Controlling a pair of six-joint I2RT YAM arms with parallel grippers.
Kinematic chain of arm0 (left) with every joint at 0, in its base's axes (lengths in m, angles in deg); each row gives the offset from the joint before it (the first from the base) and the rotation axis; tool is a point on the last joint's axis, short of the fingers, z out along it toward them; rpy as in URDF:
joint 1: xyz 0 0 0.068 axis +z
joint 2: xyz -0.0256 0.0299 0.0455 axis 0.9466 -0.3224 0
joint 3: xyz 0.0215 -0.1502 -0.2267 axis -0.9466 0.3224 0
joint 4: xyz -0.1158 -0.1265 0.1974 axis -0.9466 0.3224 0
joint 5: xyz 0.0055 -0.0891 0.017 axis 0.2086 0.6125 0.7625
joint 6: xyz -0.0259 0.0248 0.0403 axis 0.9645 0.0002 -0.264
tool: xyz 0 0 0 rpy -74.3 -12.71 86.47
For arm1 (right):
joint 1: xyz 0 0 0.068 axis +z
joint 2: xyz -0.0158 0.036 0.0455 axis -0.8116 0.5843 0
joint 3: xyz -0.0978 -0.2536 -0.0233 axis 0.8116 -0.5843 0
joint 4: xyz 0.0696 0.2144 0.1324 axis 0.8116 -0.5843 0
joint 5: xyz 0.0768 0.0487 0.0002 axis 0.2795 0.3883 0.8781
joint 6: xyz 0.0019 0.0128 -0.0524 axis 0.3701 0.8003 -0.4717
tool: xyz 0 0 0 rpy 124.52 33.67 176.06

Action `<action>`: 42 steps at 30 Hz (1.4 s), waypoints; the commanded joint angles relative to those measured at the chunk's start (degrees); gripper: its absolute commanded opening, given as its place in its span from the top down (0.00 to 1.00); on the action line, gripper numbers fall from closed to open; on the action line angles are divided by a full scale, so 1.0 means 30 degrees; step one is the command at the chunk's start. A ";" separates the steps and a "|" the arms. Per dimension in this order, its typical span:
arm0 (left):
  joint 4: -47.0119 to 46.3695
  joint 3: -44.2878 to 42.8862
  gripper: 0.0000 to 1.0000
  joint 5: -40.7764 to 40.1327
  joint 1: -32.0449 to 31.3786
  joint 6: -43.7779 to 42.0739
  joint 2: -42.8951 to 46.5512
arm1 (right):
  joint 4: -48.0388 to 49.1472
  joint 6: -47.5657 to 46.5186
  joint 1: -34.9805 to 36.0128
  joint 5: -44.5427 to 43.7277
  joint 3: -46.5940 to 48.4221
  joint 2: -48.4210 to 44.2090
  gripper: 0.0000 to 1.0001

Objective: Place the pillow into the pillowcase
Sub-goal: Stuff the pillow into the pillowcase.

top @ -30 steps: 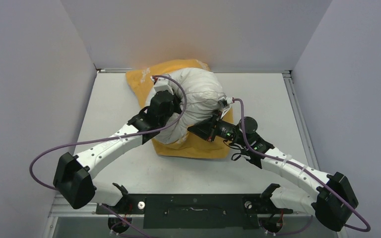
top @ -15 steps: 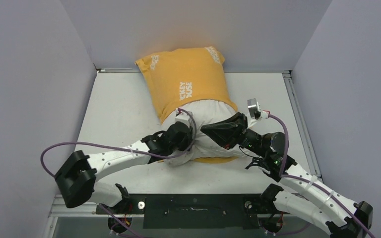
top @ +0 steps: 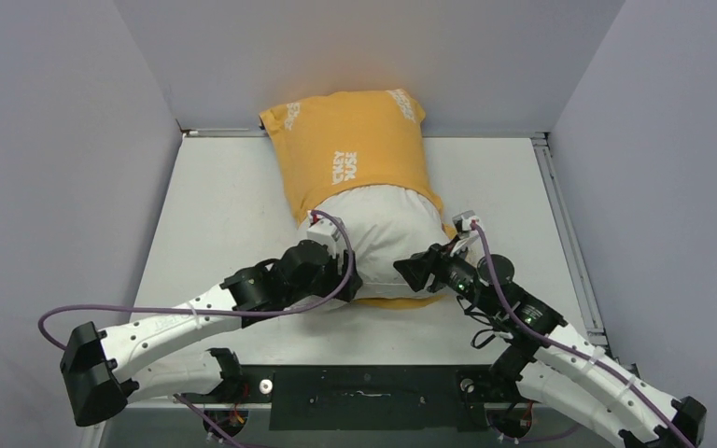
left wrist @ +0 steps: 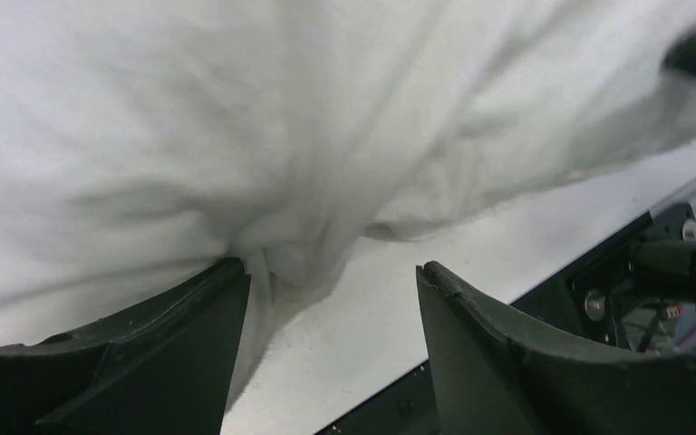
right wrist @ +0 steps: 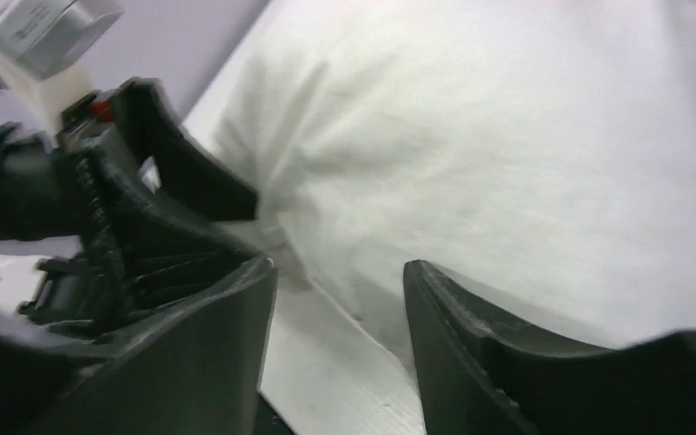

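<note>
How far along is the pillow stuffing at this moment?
Done: the pillowcase covers the far half of the pillow. In hand: left gripper and right gripper, jaws open, sit at its bare near end. Remaining: working that white end inside.

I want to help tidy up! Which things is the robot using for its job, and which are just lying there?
For the job:
pillow
pillowcase
left gripper and right gripper, jaws open at the pillow

Just there:
table
purple cables
black base plate
</note>
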State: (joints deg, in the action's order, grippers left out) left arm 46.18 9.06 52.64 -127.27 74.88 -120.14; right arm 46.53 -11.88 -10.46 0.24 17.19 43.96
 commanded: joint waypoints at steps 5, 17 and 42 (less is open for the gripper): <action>0.0481 -0.3946 0.15 -0.4768 -0.5598 -0.1567 -0.2752 | -0.8431 -0.0564 -0.0223 -0.9047 0.3384 -0.2619 0.08; -0.0491 -1.1248 0.04 -0.9550 -0.8699 -1.0041 -1.2244 | -0.9138 0.0361 -0.1766 -0.9299 0.4184 -0.0243 0.10; 0.1848 -1.3761 1.00 -0.2200 0.0058 -0.6052 -1.1293 | -0.3853 0.0241 -1.2954 0.8526 -0.0394 0.3854 0.02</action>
State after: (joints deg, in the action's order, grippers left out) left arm 51.45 -29.60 39.35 -132.78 51.50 -161.27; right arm 28.98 -14.22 -54.92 23.39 18.48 57.33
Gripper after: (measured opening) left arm 0.086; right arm 0.956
